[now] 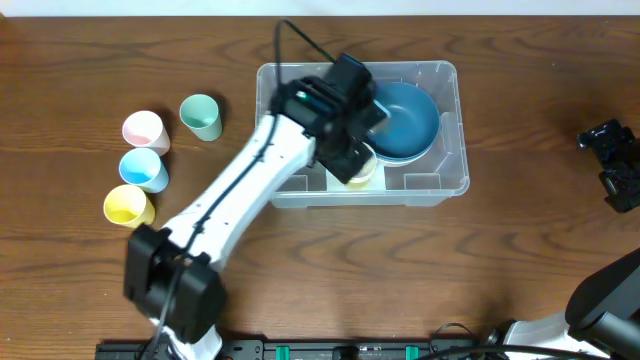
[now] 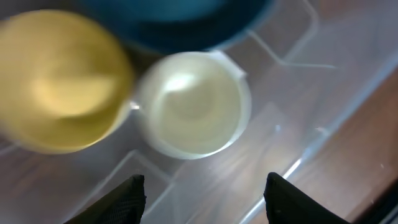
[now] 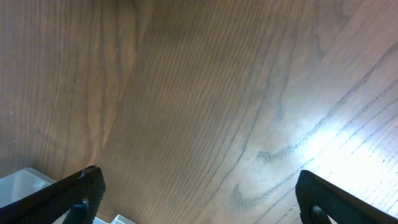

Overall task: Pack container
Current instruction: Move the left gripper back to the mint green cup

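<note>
Overhead view: the container (image 1: 420, 192), a clear bin, sits at upper centre of the wooden table (image 1: 520, 260). The left gripper (image 1: 352, 158) reaches into its lower middle, above one pale cup (image 1: 362, 176). One blue bowl (image 1: 408, 120) fills its right half. Four cups stand on the table at left: a pink cup (image 1: 143, 130), a green cup (image 1: 202, 117), a light blue cup (image 1: 145, 170) and a loose yellow cup (image 1: 128, 205). The right gripper (image 1: 612, 165) sits at far right.

Left wrist view: the fingers (image 2: 129, 199) stand apart, gripping nothing. The pale cup lies beyond them beside a blurred yellow bowl. Lifting straight up should clear both rims.

Right wrist view: jaws spread wide over bare wood, empty.
</note>
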